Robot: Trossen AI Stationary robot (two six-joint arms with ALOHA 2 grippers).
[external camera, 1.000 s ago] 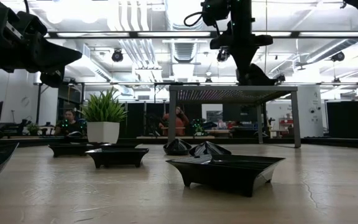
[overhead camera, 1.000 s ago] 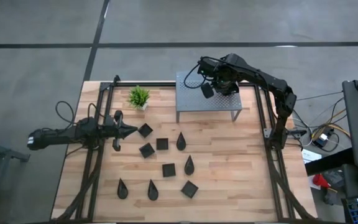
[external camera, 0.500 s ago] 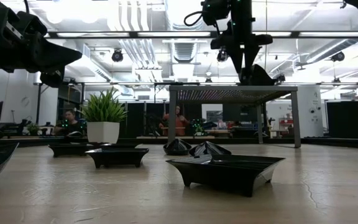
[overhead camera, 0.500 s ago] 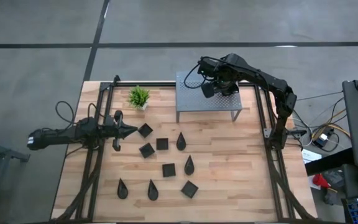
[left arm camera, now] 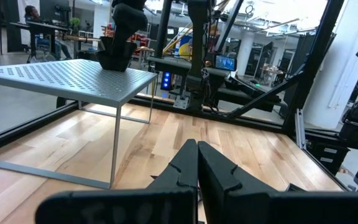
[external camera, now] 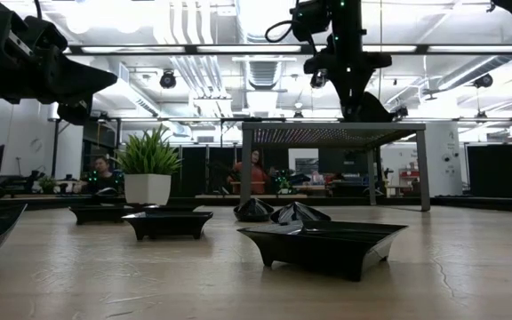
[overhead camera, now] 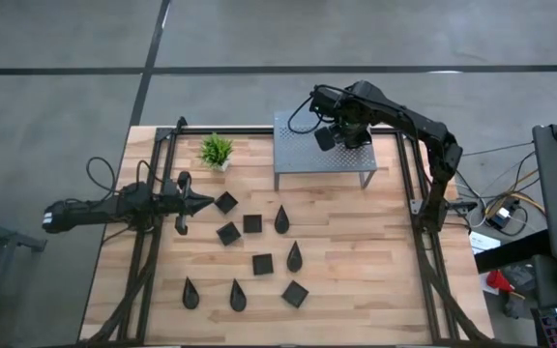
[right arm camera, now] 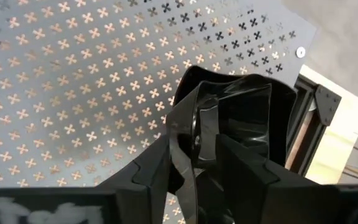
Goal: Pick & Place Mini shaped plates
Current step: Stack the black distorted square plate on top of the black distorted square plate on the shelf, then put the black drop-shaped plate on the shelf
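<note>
Right gripper [right arm camera: 194, 163] over the grey perforated shelf [overhead camera: 303, 157] at a black dish [right arm camera: 241, 115]; left arm waiting low over the table.

In the right wrist view the dish stands tilted on the shelf's back right part, with one thin edge rising between the two fingers [right arm camera: 160, 171]; the fingers are spread a little to either side of that edge, and whether they pinch it or merely flank it cannot be told. The left gripper [overhead camera: 204, 203] sits near the table's left side with its fingers pressed together on nothing, its tip just beside a square dish [overhead camera: 225, 202]. The remaining mini shaped plates [overhead camera: 262, 263] lie scattered on the wooden table [overhead camera: 356, 280], squares and teardrops mixed, all in front of the shelf. A small potted plant [overhead camera: 216, 150] stands left of the shelf.
</note>
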